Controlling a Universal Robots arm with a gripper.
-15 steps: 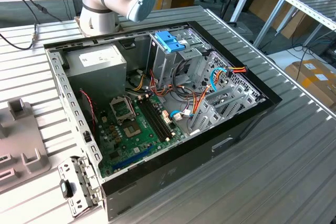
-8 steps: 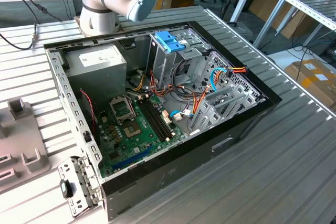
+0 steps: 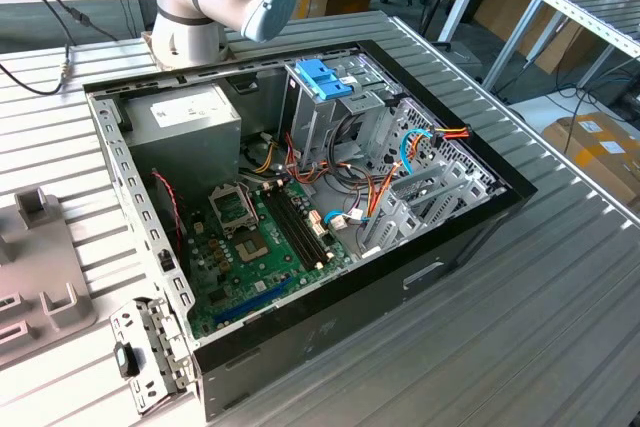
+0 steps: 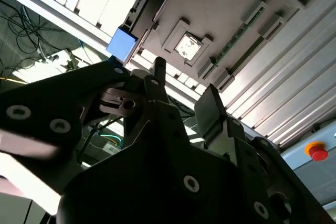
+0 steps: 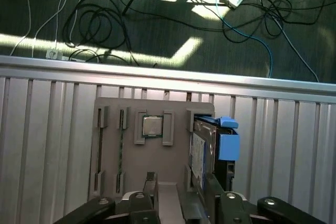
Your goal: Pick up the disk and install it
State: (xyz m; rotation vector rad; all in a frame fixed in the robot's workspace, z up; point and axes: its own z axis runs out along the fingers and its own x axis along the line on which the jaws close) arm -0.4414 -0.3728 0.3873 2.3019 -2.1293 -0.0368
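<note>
Your end effector [image 5: 176, 184] hangs released over the gray holder [image 5: 157, 158]; the disk [image 5: 207, 150] is not yet grasped.
You'll find the disk standing on edge in a slot of the holder, beside the processor chip [image 5: 152, 126], on the ribbed counter [image 5: 47, 150]. Its long axis runs along the slot, and its blue tab end [image 5: 228, 144] points away from the end effector, toward the counter's edge. In the exterior view, the open computer case [image 3: 450, 267] lies on the counter, its drive cage [image 3: 320, 122] upright.
</note>
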